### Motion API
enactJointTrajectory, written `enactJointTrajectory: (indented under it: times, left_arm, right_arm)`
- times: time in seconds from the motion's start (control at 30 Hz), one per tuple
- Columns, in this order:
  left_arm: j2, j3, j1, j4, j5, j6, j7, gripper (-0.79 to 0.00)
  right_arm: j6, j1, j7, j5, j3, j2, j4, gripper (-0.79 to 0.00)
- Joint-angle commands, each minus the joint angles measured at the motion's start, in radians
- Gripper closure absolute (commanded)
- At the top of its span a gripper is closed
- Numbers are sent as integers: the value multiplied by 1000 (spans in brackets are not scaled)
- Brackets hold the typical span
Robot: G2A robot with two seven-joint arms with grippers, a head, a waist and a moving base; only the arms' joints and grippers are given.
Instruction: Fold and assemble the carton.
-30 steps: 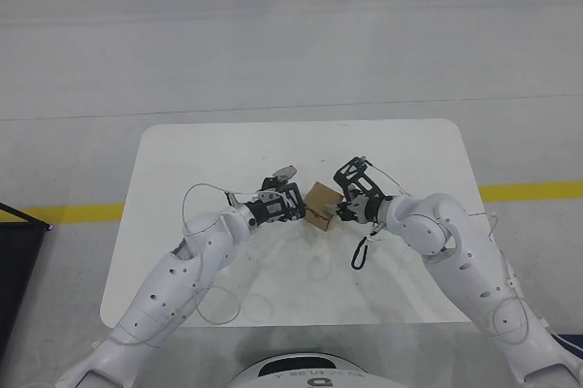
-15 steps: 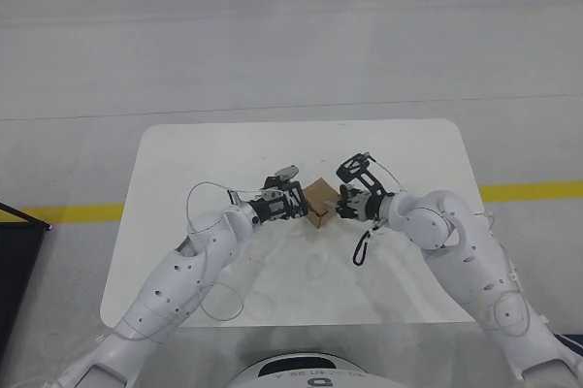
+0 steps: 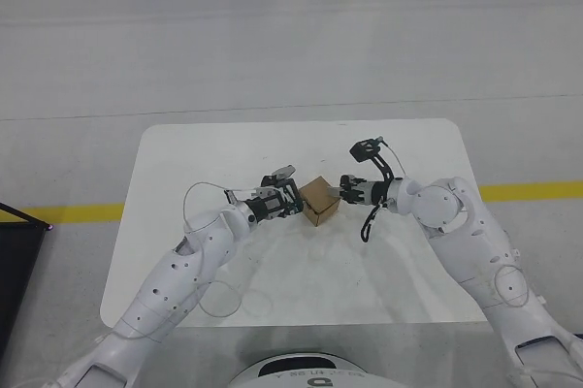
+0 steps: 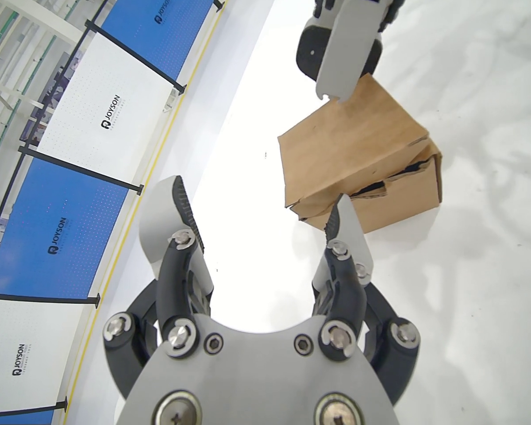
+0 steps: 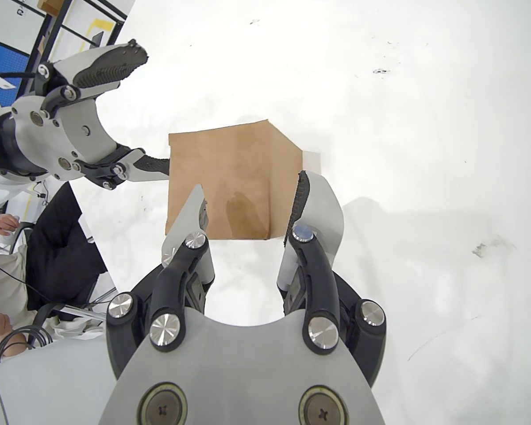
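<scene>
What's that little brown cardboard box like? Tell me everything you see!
The small brown cardboard carton sits on the white table. It is folded into a box, but one side seam gapes with ragged, torn edges. A gripper's shadow falls on one face. The open left gripper touches one side; the open right gripper straddles the opposite edge.

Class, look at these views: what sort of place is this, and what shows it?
Likely a robotics test hall or factory floor: a white table stands on grey flooring with a yellow line, blue-and-white barrier panels fence the area, and a carton lies on the table.
</scene>
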Motion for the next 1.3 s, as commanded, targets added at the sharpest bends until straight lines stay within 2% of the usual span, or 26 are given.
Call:
enactJointTrajectory:
  times: [0.0,0.43,0.77,1.0,1.27]
  left_arm:
    - [1,-8,4,-1,-6,4,2,-616]
    - [2,-28,12,2,-18,18,-4,-616]
    - [-6,-13,-14,33,-30,21,-18,-610]
    - [-12,-3,-32,53,-44,20,-20,-563]
    - [-18,5,-45,75,-58,8,-35,-431]
  right_arm:
    - [14,12,-3,-3,-11,-3,13,-409]
    - [-6,67,63,45,-59,-16,77,-388]
    - [-7,92,86,49,-86,-22,99,-388]
    - [-4,94,91,39,-96,-23,92,-388]
    - [-2,94,100,32,-100,-22,86,-391]
